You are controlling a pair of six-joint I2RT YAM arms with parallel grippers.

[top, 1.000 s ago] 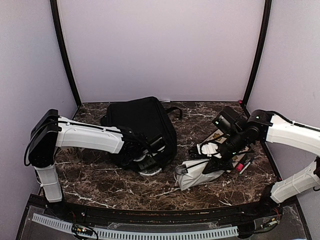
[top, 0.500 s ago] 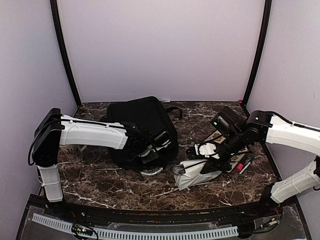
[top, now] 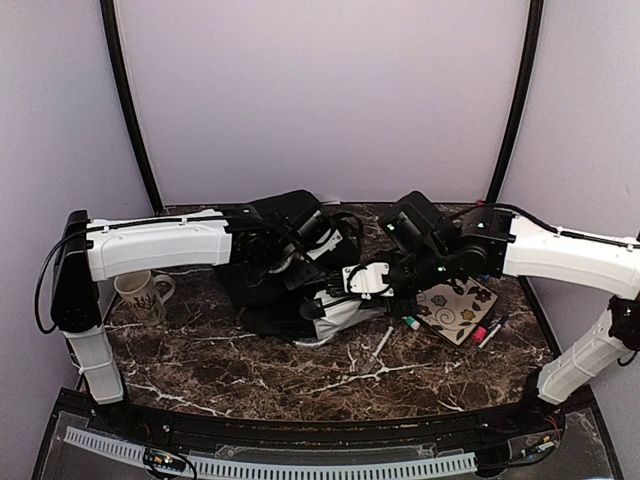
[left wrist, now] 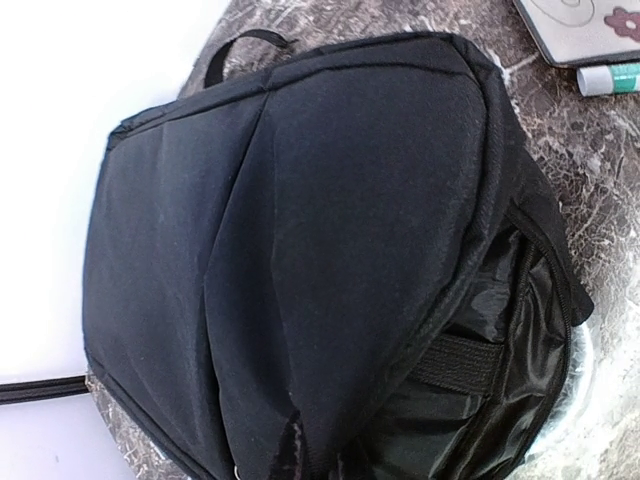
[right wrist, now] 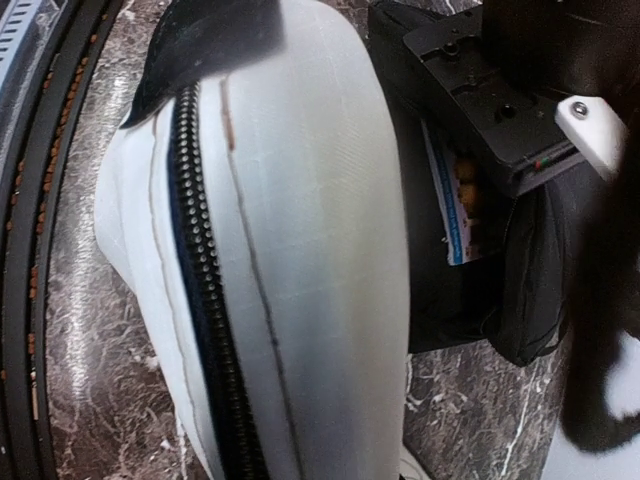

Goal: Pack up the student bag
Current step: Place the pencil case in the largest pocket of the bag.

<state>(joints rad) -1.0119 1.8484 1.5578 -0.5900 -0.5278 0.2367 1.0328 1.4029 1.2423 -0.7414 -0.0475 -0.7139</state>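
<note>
The bag (left wrist: 300,220) sits on the table (top: 250,372), in the middle toward the far side. The left gripper (top: 300,250) is pinched tight on its cloth. The right gripper (top: 352,288) squeezes a white pouch (right wrist: 300,250) with a black zip, right at the bag's open side, and a mug (top: 138,294) stands far left.

No readable text

A printed strip (right wrist: 452,205) by the student bag (right wrist: 470,300) is too blurred to read; the mug (top: 138,293) bears only a pattern.
</note>
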